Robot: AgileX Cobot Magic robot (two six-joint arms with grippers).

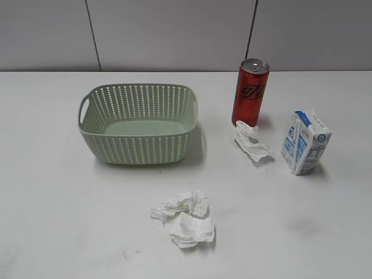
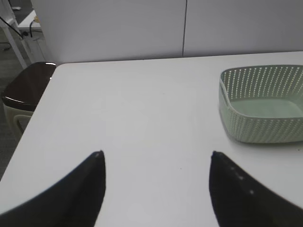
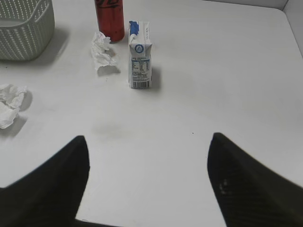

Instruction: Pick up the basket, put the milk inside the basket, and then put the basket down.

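Note:
The pale sage-green basket stands empty on the white table at left of centre; it also shows at the right edge of the left wrist view and in the top left corner of the right wrist view. The milk, a small white carton with blue print, stands upright at the right; it also shows in the right wrist view. My left gripper is open and empty over bare table, left of the basket. My right gripper is open and empty, well short of the milk. Neither gripper shows in the exterior view.
A tall red can stands behind and left of the milk. A crumpled tissue lies in front of the can, and more crumpled tissue lies in front of the basket. A dark-seated chair stands beyond the table's left edge.

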